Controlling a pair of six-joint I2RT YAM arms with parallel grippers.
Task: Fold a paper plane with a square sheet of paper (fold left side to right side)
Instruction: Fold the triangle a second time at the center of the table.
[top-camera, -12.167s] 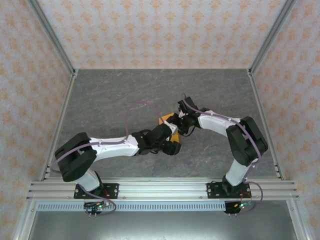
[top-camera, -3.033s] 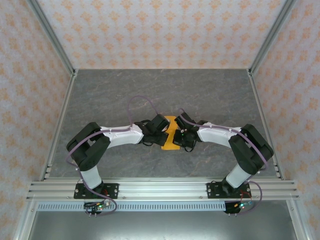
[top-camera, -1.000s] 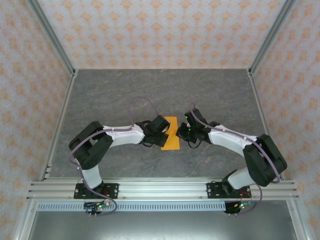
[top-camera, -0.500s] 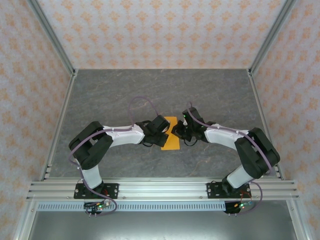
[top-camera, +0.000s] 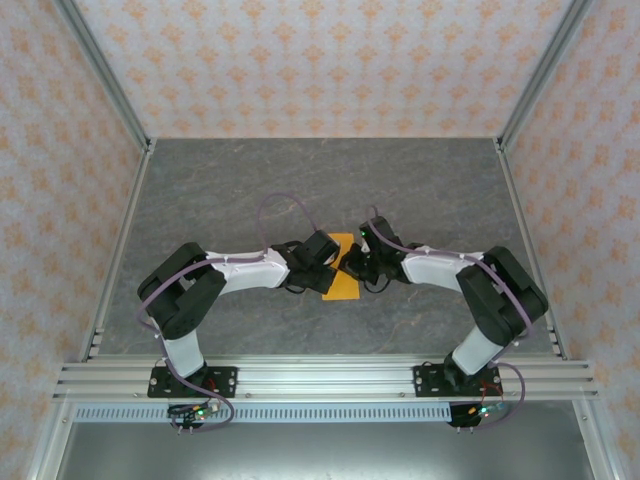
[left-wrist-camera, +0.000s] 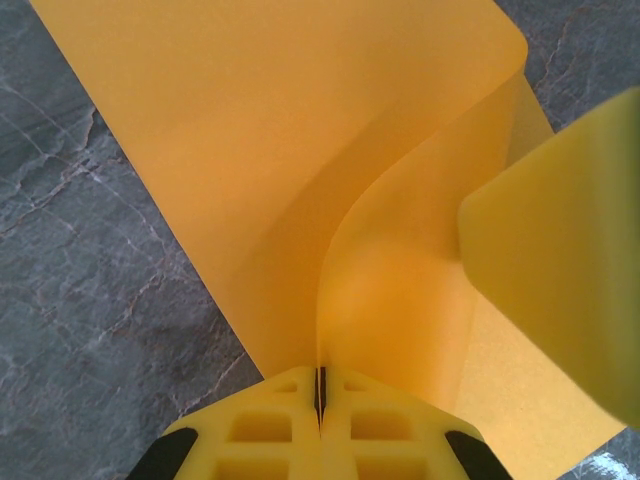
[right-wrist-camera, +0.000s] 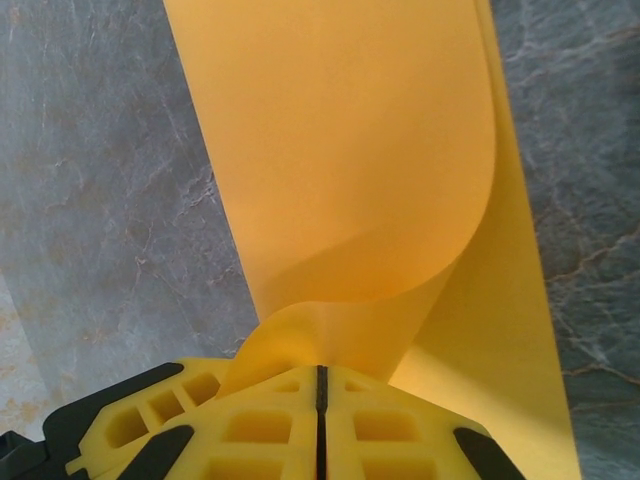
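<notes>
Left wrist: L gripper (left-wrist-camera: 320, 375) pinches orange sheet (left-wrist-camera: 300, 150); R gripper (right-wrist-camera: 320, 372) is shut over it.

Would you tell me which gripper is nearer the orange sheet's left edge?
Left: the left gripper pinches the sheet over that edge; the right gripper is farther toward its opposite side.

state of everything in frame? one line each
paper: folded over itself in a loose curl, fold not pressed flat, bottom layer lying on the table
left gripper: shut, pinching the paper's raised layer
right gripper: shut, empty, at the paper where it curls up
</notes>
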